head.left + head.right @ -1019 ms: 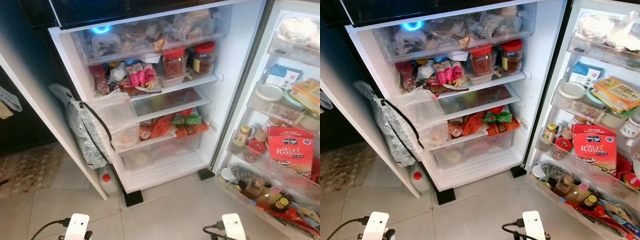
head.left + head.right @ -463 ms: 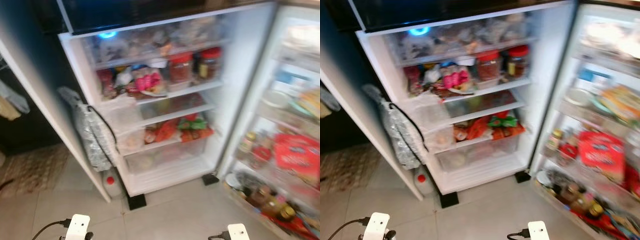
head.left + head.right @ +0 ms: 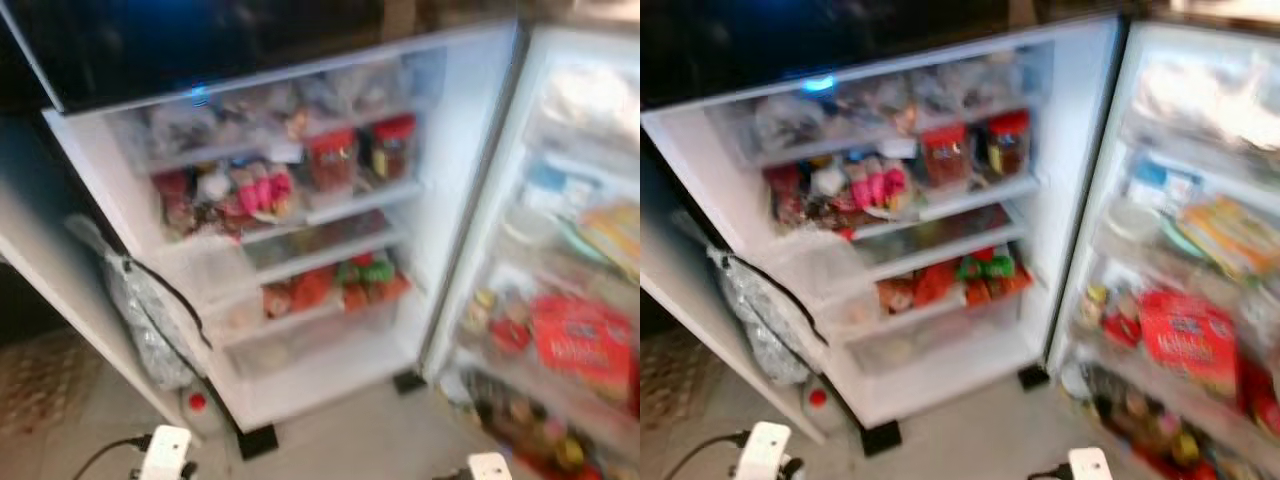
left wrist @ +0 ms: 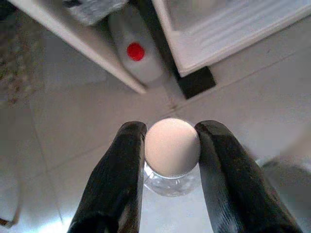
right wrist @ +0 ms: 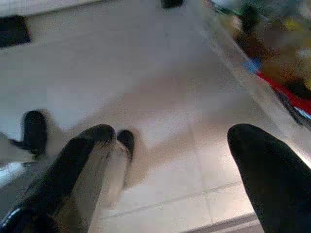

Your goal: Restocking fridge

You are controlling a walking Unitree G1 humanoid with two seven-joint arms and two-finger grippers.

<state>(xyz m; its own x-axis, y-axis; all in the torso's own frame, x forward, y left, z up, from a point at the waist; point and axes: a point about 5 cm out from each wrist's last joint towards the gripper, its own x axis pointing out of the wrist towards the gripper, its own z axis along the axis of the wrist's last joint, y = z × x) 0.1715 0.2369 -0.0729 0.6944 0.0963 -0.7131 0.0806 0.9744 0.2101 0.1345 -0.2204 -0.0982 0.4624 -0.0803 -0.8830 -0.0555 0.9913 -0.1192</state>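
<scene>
The fridge (image 3: 300,230) stands open, its shelves crowded with jars (image 3: 355,155) and packets, its door racks full. Below it, over the tiled floor (image 4: 252,92), the left gripper (image 4: 171,148) clasps a clear jar (image 4: 172,155) by its pale lid. The right gripper (image 5: 170,145) is spread, holding nothing.

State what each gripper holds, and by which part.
The left gripper grips a clear bottle by its pale cap. The right gripper holds nothing.
</scene>
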